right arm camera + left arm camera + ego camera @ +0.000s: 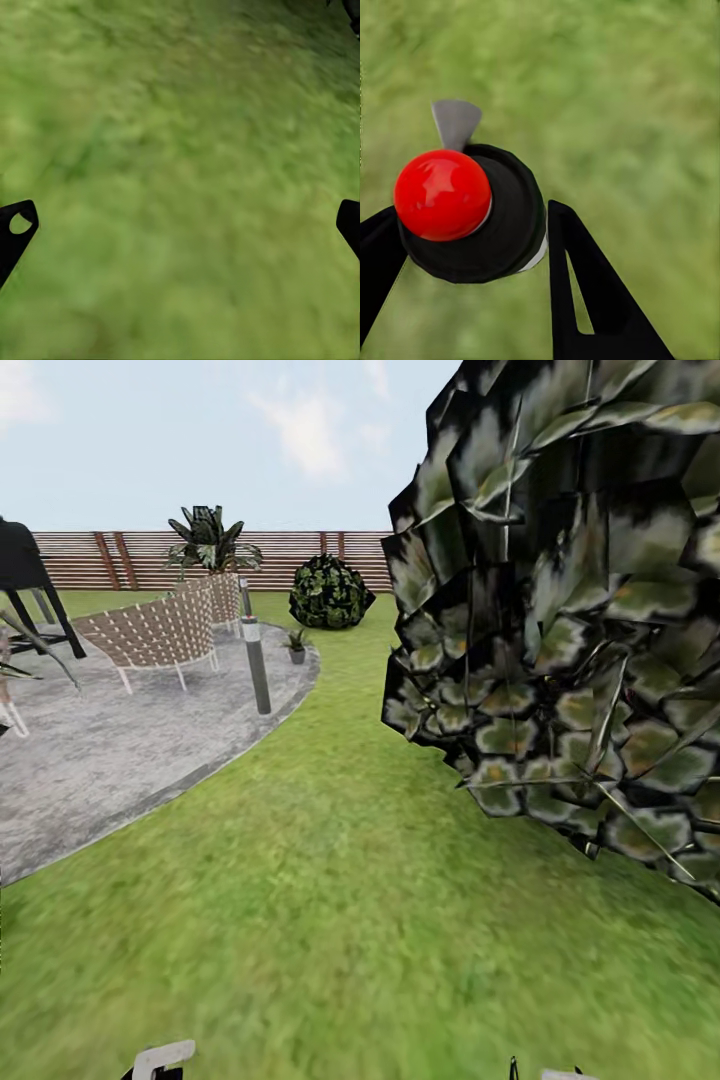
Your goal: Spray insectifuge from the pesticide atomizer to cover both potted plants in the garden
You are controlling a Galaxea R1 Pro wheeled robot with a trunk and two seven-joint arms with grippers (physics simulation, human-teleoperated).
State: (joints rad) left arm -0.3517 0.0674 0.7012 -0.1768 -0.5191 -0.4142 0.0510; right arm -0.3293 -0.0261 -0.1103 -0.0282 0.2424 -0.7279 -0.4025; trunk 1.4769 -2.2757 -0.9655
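Left wrist view: left claw (472,247) grips unlabelled pesticide atomizer (472,214).

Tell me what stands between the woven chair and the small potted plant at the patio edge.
In the head view, a slim dark post with a pale band stands on the grey patio between the woven chair and the small potted plant.

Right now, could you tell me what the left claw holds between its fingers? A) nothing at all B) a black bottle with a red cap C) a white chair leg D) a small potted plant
B: in the left wrist view the left claw is closed on the pesticide atomizer, black with a red cap, over lawn.
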